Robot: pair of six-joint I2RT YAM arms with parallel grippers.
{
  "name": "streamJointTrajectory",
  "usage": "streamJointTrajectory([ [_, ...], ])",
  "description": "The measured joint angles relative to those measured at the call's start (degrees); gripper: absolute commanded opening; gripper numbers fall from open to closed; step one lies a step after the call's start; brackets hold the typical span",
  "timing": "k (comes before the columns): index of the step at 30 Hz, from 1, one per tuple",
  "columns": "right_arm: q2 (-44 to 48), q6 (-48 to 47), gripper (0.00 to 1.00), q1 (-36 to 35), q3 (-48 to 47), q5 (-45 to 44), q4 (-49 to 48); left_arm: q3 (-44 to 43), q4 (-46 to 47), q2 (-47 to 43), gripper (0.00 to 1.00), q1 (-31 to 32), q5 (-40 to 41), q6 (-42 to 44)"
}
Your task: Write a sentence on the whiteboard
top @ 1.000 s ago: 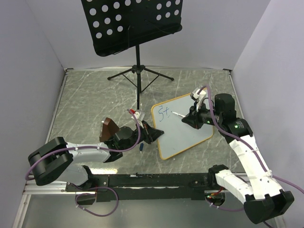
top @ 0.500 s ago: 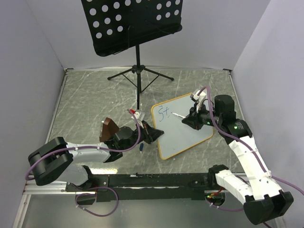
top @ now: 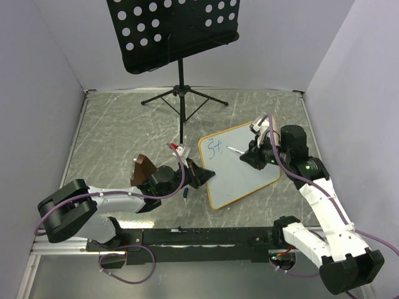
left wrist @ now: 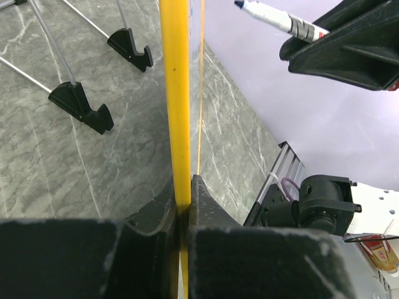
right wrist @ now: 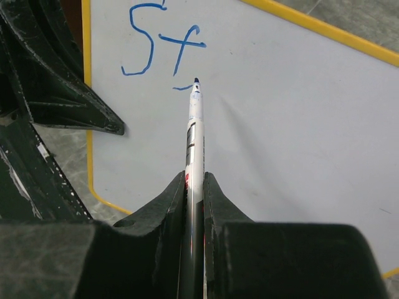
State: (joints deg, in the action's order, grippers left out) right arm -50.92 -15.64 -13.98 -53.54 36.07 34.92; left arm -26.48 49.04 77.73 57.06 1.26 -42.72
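Whiteboard (top: 240,177) lies askew, long axis toward far right.

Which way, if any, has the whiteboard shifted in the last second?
No. The whiteboard has not shifted; its corners sit unchanged relative to the stand.

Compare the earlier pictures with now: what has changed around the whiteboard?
The right gripper, shut on the marker, shifted very slightly forward. The left gripper stays clamped on the whiteboard frame. The blue letters and the music stand look unchanged.
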Motion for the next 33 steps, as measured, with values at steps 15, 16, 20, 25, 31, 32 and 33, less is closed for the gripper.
streamJointTrajectory([
  [15,-3.4,2.8,0.00,-0.4,0.0,-1.6,-4.0,0.0,0.6,0.5,0.01,-0.2,-0.5,0.0],
  [16,-3.5,3.0,0.00,-0.4,0.0,-1.7,-4.2,0.0,0.7,0.5,0.01,-0.2,-0.5,0.0],
  [20,-3.9,3.6,0.00,-0.9,0.0,-2.0,-4.8,0.0,0.8,0.6,0.01,-0.2,-0.6,0.0],
  [25,-4.4,4.0,0.00,-1.3,0.0,-2.0,-5.3,0.0,1.0,0.9,0.01,-0.2,-0.6,0.0],
  [31,-5.4,4.0,0.00,-1.5,0.0,-1.9,-5.3,0.0,0.8,0.9,0.01,-0.4,-0.5,-0.6],
  [32,-5.4,3.9,0.00,-1.5,0.0,-1.9,-5.3,0.0,0.8,0.9,0.01,-0.4,-0.5,-0.6],
  [33,-5.4,3.8,0.00,-1.5,0.0,-1.9,-5.3,0.0,0.8,0.9,0.01,-0.3,-0.5,-0.6],
])
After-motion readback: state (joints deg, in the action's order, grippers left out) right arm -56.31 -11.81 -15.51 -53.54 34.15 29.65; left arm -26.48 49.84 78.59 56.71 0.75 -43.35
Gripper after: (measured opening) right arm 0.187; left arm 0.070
